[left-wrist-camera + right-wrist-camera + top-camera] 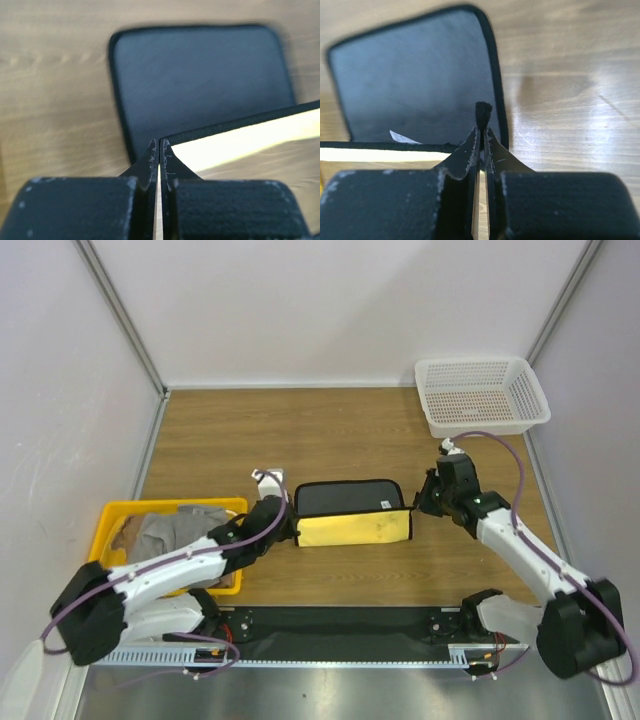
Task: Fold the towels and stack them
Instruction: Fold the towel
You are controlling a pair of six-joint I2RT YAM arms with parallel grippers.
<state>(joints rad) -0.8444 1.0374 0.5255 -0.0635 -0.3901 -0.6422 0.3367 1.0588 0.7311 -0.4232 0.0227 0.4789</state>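
A towel, yellow on one face point(352, 528) and dark grey on the other point(345, 497), with black edging, lies mid-table with its near half lifted and folded over. My left gripper point(291, 526) is shut on its left near corner; in the left wrist view the fingertips point(159, 145) pinch the yellow flap point(240, 140) over the grey face point(200, 85). My right gripper point(418, 502) is shut on the right corner; in the right wrist view the black edging pokes out between the tips point(482, 131). A grey towel point(175, 535) lies crumpled in the tray, with a brownish cloth point(128, 532) beside it.
The yellow plastic tray point(110, 512) stands at the near left, beside my left arm. A white mesh basket point(480, 395) stands at the far right corner. Walls close the table at left, back and right.
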